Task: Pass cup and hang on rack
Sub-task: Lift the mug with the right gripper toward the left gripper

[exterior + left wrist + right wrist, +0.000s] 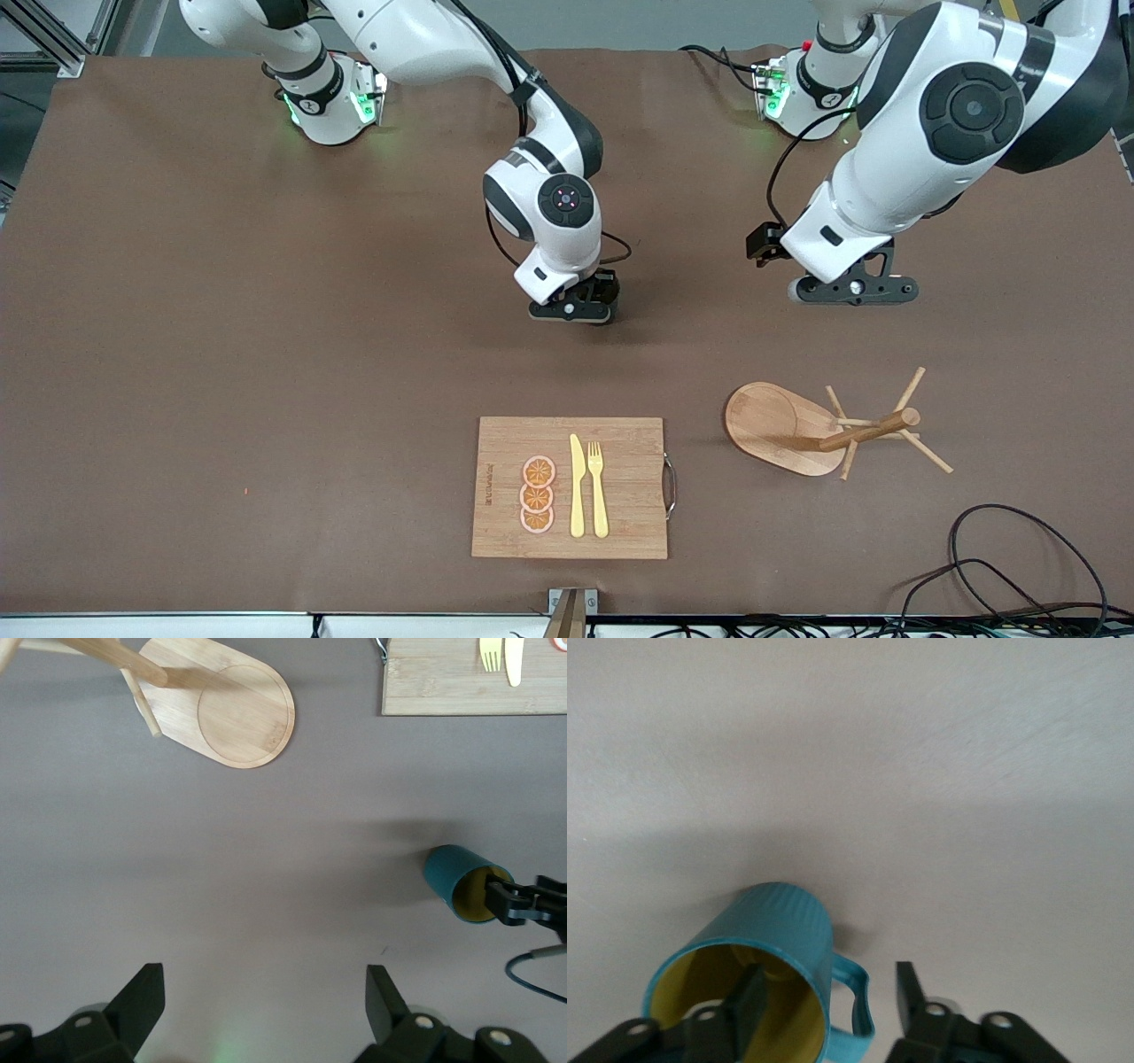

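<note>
The teal cup (775, 921) with its yellow inside sits on the brown table mid-table, and shows in the left wrist view too (456, 879). In the front view my right hand hides it. My right gripper (830, 973) is open and straddles the cup's wall: one finger inside the cup, the other outside past the handle (855, 1005), with a gap showing. That right gripper (574, 312) is low over the table. The wooden rack (775, 425) stands nearer the front camera, toward the left arm's end. My left gripper (264, 1001) hangs open and empty above bare table (852, 291), beside the cup.
A bamboo cutting board (629, 523) with orange slices (537, 494), a yellow knife and a fork (597, 487) lies near the table's front edge. Black cables (1010, 567) loop at the front corner toward the left arm's end.
</note>
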